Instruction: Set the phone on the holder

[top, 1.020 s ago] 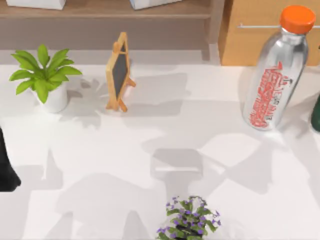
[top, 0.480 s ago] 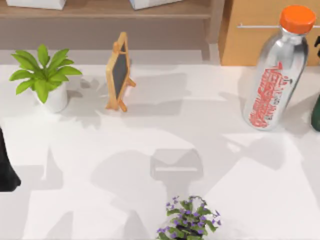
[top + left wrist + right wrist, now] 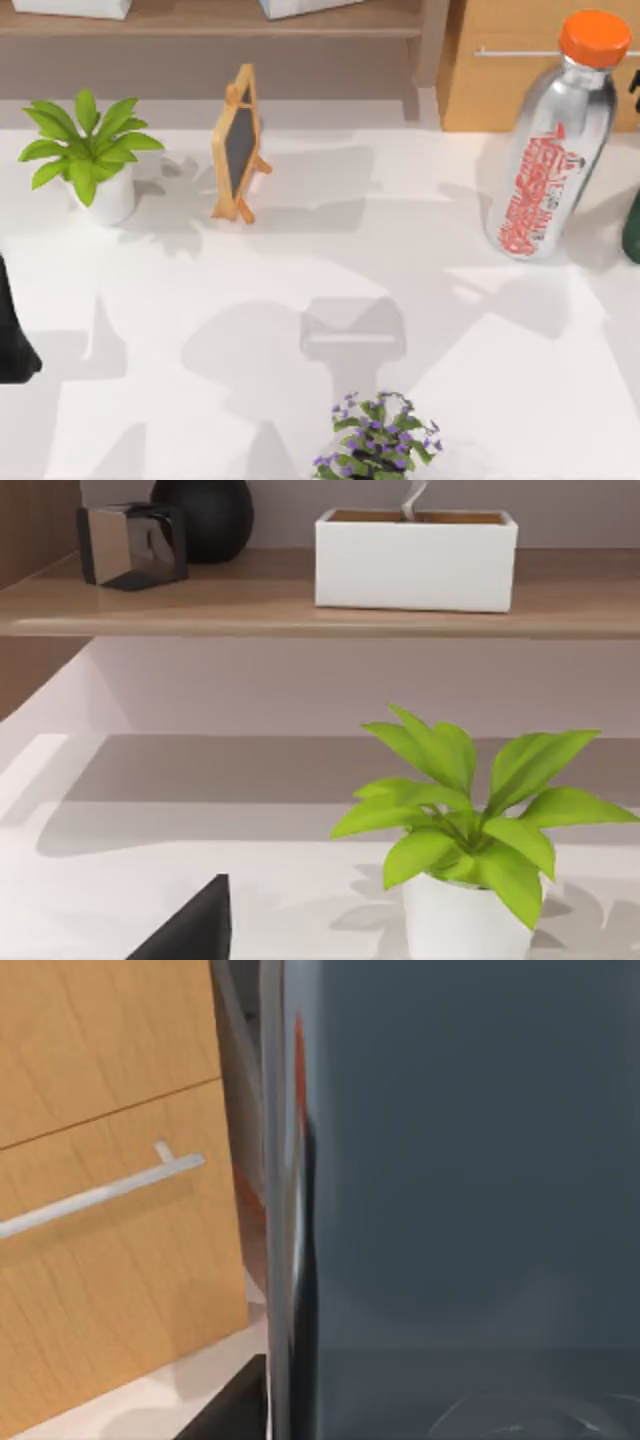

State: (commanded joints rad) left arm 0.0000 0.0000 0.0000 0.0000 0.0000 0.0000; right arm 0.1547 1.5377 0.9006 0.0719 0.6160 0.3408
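Centrally on the white table [image 3: 200,290] stands the holder [image 3: 353,335], a small pale grey stand that nearly blends into the tabletop, with a thin light ledge line across it. Nothing rests on it. Just in front of it, at the near edge, sits a purple-flowered plant [image 3: 378,445].

Further back on the left are a green potted plant [image 3: 90,155] and, beside it, a wooden-framed chalkboard easel [image 3: 238,145]. On the right a tall silver bottle [image 3: 545,150] with an orange cap and red lettering stands in front of a wooden cabinet [image 3: 520,70].

The left arm [image 3: 10,345] is a dark shape parked at the table's left edge. The right arm [image 3: 632,228] is a dark shape at the right edge, just beside the bottle. For both arms, whether the tool is spread or pressed together cannot be told.

Close to the right wrist camera is a flat, glossy, dark grey slab that appears to be the phone [image 3: 460,1160], standing on edge with the cabinet's drawer front behind it. What is holding it cannot be told.
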